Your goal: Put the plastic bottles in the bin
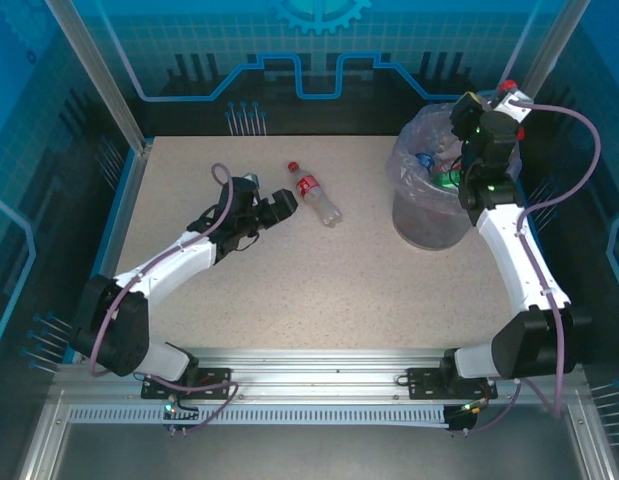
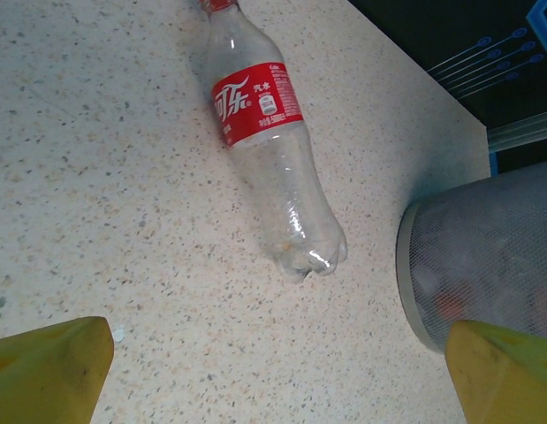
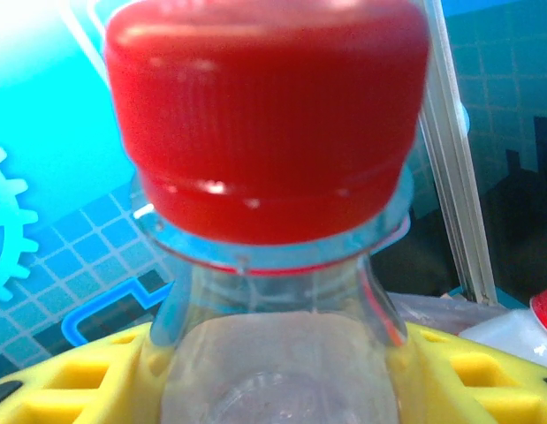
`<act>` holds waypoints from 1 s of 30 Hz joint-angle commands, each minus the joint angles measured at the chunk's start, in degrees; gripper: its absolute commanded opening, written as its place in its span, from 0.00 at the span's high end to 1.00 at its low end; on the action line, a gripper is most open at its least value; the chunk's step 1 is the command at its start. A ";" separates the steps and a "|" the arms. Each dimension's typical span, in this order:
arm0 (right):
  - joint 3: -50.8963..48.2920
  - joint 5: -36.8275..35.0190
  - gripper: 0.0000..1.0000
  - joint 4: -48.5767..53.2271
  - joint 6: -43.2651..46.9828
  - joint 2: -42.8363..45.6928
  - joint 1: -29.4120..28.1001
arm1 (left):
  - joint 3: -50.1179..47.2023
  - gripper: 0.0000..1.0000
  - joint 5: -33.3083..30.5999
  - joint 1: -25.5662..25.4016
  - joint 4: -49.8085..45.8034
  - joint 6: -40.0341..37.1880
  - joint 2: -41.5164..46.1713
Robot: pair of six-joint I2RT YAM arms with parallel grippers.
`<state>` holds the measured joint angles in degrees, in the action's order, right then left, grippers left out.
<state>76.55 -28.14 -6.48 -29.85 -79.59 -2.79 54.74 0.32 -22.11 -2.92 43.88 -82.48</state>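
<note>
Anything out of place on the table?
One plastic bottle lies on its side on the table, outside the bin, just ahead of the open left gripper. Nothing looks spilled or damaged.

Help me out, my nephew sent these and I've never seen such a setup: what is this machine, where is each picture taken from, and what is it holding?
These are two robot arms bolted to a table's near edge. The wide picture comes from overhead; the others come from cameras on each wrist. One bottle with a red label lies on the table, in front of the left gripper, whose yellow fingers are open and empty. The right gripper is over the grey bin, closed on a red-capped bottle. More bottles already lie in the bin.
</note>
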 commanded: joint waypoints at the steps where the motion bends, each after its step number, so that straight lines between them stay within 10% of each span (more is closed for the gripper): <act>1: 0.92 -1.92 0.52 -3.89 -2.93 -2.55 1.43 | -0.89 0.03 -1.54 0.32 -1.34 0.44 1.72; 30: 12.97 14.73 0.20 18.75 -8.40 -6.72 7.49 | 21.13 0.01 -2.61 -2.88 -14.71 -15.88 -17.54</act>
<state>85.54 -16.27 6.50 -39.57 -89.27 3.64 72.10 -0.91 -24.21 -14.94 31.83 -97.65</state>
